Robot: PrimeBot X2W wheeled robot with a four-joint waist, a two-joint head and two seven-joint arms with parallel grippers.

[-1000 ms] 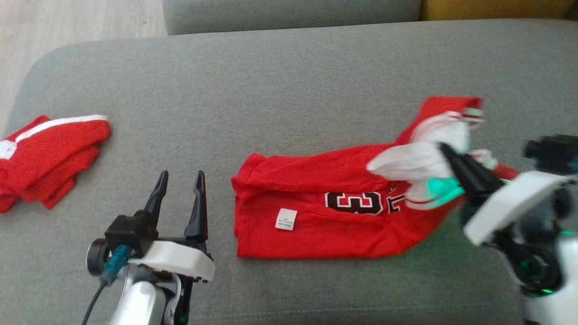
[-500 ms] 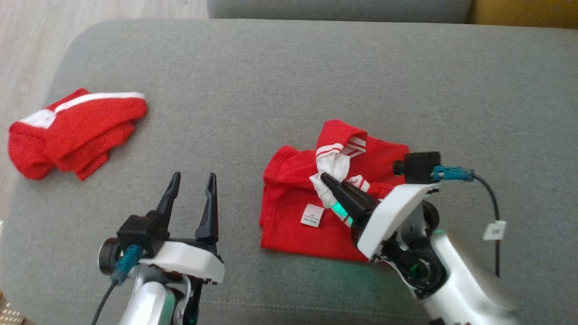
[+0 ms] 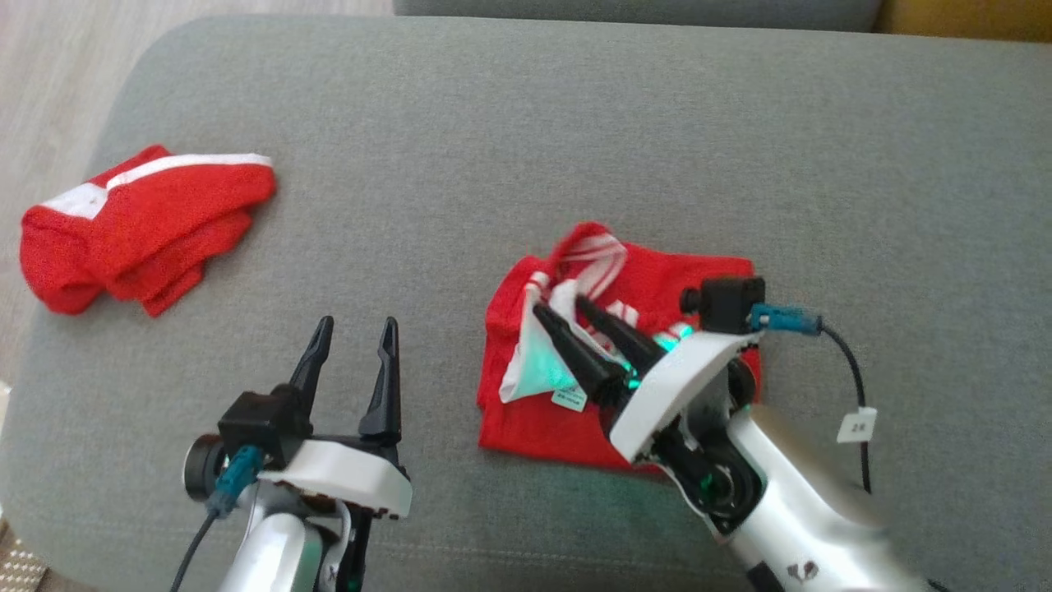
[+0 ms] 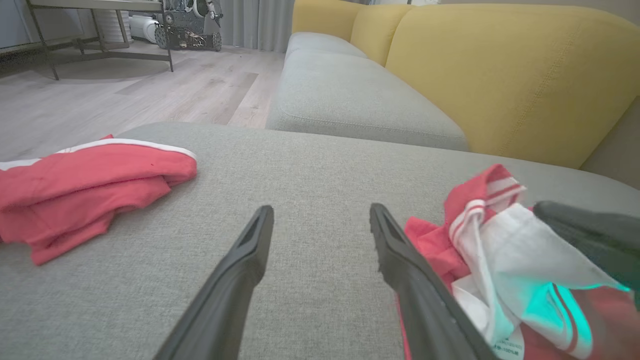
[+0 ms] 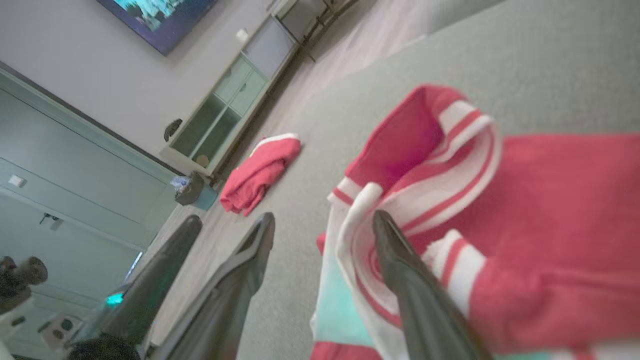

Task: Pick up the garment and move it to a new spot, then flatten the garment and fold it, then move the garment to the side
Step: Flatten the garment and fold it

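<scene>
The red shirt (image 3: 666, 275) is lying bunched up on the grey sofa (image 3: 575, 123), right under the right hand (image 3: 560, 307), which is sitting wide open and holding nothing, while the left hand (image 3: 357, 323), wide open too, is hanging farther off to the shirt's left.

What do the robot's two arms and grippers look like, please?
Each arm is white, ending in a white wrist shell and a gripper with two long, tapering black fingers: the left gripper and the right gripper. A black box-shaped camera sits on each wrist, with a teal plug and a thin black cable. The right cable carries a small white tag; green light glows by that wrist.
</scene>
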